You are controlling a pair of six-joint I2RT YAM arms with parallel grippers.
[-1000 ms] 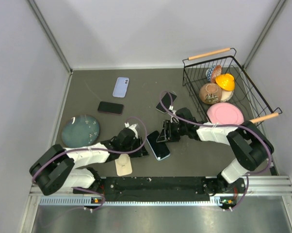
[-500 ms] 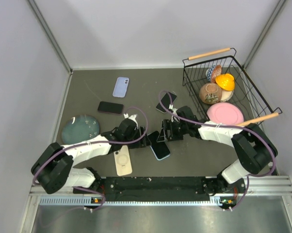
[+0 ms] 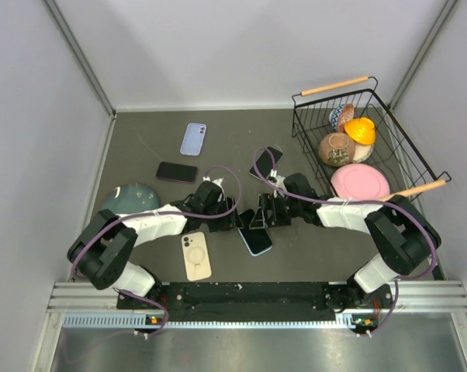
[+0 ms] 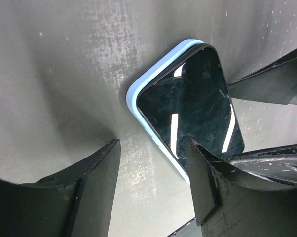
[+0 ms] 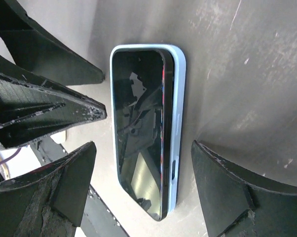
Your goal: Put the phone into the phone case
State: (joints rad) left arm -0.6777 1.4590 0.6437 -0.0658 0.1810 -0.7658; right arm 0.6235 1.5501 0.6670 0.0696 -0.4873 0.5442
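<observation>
phone (image 3: 255,236), long axis far-left to near-right, lies between left end effector (image 3: 232,222) and right end effector (image 3: 260,218); both gape open, holding nothing.

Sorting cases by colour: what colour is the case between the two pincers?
Light blue case, clearest in the right wrist view.

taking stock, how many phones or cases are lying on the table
5: lavender one at the back, black one just nearer, another black one mid-table, blue-cased phone centre front, beige one nearest the bases.
</observation>
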